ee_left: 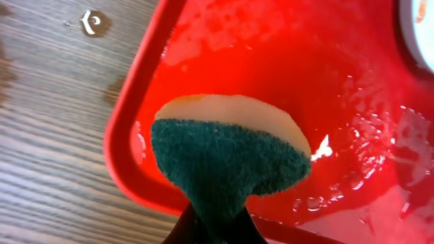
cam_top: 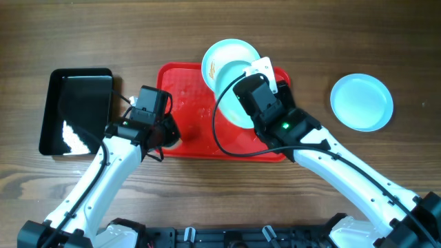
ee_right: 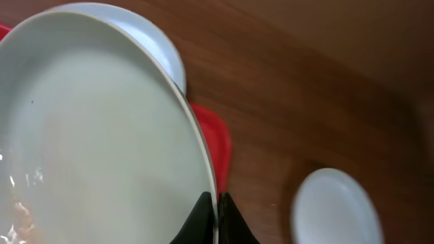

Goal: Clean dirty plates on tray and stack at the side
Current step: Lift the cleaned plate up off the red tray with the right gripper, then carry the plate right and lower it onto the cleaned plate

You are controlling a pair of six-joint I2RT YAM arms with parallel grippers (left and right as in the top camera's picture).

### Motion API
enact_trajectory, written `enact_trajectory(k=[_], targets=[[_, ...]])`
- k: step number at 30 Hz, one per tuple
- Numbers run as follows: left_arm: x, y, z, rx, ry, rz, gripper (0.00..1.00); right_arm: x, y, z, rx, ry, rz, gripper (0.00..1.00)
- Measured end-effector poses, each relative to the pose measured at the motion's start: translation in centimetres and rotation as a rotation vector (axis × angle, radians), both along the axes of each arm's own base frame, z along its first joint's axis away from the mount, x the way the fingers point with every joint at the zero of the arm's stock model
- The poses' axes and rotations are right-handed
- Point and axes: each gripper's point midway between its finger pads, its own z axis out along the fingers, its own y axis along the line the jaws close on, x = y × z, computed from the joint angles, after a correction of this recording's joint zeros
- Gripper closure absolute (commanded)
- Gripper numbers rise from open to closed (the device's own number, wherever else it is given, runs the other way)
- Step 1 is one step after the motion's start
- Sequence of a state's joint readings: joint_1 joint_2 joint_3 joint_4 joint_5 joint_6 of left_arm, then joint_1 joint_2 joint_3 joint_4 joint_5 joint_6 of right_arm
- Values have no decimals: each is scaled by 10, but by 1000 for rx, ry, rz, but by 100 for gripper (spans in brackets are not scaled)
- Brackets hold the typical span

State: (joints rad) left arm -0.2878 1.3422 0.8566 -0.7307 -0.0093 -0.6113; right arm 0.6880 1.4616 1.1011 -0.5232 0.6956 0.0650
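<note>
coarse green sponge (ee_left: 224, 169), round glossy plate (ee_right: 102, 135)

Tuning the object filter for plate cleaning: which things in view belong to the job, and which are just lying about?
In the job:
red tray
tilted plate, gripped by the right hand
smeared plate at the red tray's back edge
side plate on the table, right
sponge, in the left hand

Lying about:
black tray, left of the red tray

no readable text, no labels
</note>
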Motion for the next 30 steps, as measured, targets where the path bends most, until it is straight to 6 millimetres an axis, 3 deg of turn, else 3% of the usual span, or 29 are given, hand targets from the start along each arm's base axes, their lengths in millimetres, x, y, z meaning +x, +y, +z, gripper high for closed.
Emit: enact_trajectory(k=[8,23,30], targets=[[4,-8,2,-42,-16,-13,96,6,-18,24,-265,-76,4,96],[4,-13,3,-67,-13,-23,96,-12,24,97,-580,-311,33,96],[4,-13,3,-67,-13,-23,96,-20,29,105,-651,-319,33,96]])
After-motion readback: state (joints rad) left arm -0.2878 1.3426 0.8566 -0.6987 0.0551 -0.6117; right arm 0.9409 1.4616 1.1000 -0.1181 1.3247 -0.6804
